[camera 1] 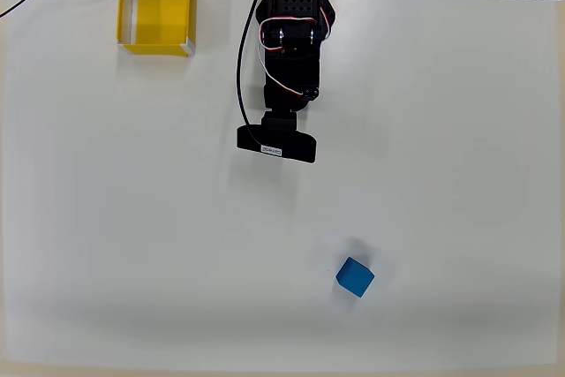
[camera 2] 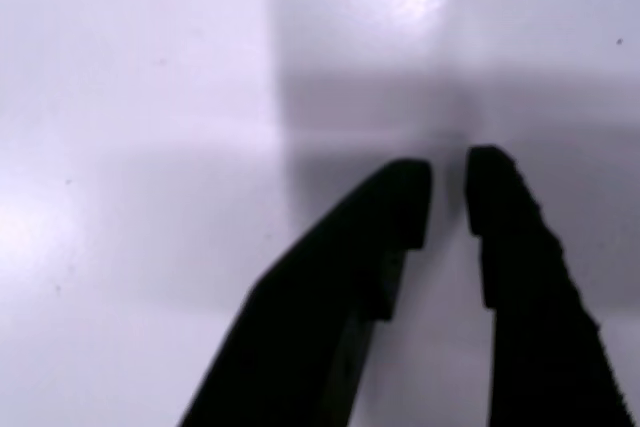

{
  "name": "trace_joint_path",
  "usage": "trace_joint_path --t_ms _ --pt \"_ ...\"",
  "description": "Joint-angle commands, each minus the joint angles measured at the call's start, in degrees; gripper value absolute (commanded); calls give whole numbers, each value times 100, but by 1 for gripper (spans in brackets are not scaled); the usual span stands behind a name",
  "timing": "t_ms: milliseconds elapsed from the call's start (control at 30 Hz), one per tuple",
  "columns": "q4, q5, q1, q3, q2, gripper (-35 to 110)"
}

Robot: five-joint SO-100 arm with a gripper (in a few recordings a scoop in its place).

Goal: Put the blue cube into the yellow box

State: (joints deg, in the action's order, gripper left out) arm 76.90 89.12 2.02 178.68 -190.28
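The blue cube (camera 1: 355, 276) rests on the white table at the lower right of the overhead view, turned slightly askew. The yellow box (camera 1: 156, 15) with white rims stands open-topped at the upper left, with nothing inside. My black arm (camera 1: 287, 50) reaches in from the top centre, well above the cube and to the right of the box; its camera bar covers the fingers there. In the wrist view my gripper (camera 2: 448, 182) hangs over bare white table, its two dark fingers nearly touching at the tips with nothing between them.
The white table (camera 1: 115, 218) spreads wide around the cube and the box. A black cable (camera 1: 240, 68) loops down the left side of the arm. The table's far edge runs along the top, just behind the box.
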Motion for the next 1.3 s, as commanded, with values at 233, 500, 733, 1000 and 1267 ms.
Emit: trace_joint_path --t_ms 233,500,733,1000,1267 --pt "97 378 35 158 -141 0" --pt "-1143 782 -149 70 114 0" --pt "-4887 606 -404 -457 2250 13" --pt "-7585 -158 -211 -1591 4597 32" --pt "-9290 -316 202 -2312 6161 41"
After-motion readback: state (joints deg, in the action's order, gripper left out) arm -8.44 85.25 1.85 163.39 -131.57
